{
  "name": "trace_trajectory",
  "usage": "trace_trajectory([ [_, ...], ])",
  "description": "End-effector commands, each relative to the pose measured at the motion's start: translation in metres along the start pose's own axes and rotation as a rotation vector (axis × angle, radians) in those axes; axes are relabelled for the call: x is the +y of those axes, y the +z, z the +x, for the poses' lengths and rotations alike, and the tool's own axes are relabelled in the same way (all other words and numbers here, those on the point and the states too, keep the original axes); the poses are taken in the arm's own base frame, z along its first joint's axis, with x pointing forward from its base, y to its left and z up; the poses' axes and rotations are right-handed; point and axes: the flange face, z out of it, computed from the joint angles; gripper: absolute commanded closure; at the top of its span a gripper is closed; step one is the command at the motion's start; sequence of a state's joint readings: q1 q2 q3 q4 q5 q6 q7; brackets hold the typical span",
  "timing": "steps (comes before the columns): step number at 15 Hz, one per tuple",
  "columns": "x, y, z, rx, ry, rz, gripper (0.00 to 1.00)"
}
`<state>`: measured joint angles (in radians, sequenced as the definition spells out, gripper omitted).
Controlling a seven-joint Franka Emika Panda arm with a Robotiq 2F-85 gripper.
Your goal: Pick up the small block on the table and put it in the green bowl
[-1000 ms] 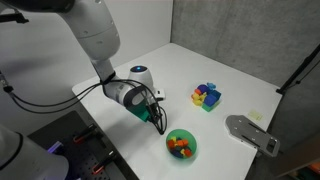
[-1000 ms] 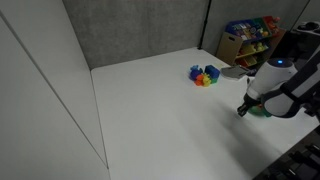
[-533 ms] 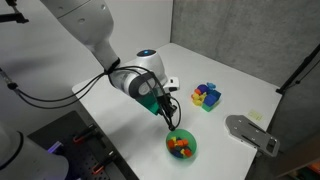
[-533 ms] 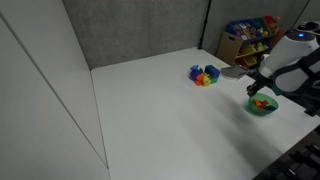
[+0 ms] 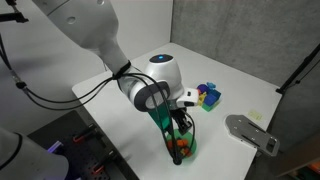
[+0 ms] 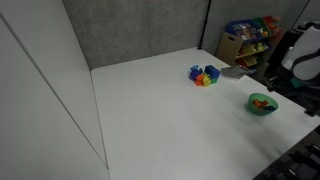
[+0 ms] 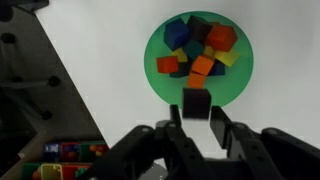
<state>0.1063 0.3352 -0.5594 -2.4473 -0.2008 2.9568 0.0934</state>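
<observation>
So in the wrist view the gripper (image 7: 196,118) is opening its two jaws and letting go of the small block (image 7: 196,102), a dark little cube right between the fingertips and sticking out a bit past them. Directly ahead of the jaws is the green bowl (image 7: 160,88). From this angle the block overlaps the bowl's near rim, but I can't tell how high above it the block is. The bowl already has a pile of loose pieces (image 7: 205,50) in it: red, orange, yellow, blue and a dark one.

Around the bowl it's just white table (image 7: 100,60). In an exterior view the arm is bent down with the gripper (image 5: 178,128) right over the bowl (image 5: 188,150). Beyond the jaws, well apart from the bowl, sits the colourful block cluster (image 5: 207,96), and off to one side is a flat grey metal plate (image 5: 250,132).
</observation>
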Motion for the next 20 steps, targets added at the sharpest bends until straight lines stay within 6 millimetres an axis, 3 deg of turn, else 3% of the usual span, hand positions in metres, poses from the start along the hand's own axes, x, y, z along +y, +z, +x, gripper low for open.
trace_trajectory([
  [1,0.024,-0.02,-0.007,-0.008,0.058,0.018,0.32],
  [5,0.013,-0.049,-0.013,-0.017,0.015,0.04,0.01],
  [10,-0.04,-0.115,-0.025,-0.028,-0.118,0.031,0.0],
  [16,-0.123,-0.224,-0.042,-0.093,-0.192,0.134,0.0],
  [20,-0.14,-0.286,-0.052,-0.147,-0.189,0.213,0.0],
])
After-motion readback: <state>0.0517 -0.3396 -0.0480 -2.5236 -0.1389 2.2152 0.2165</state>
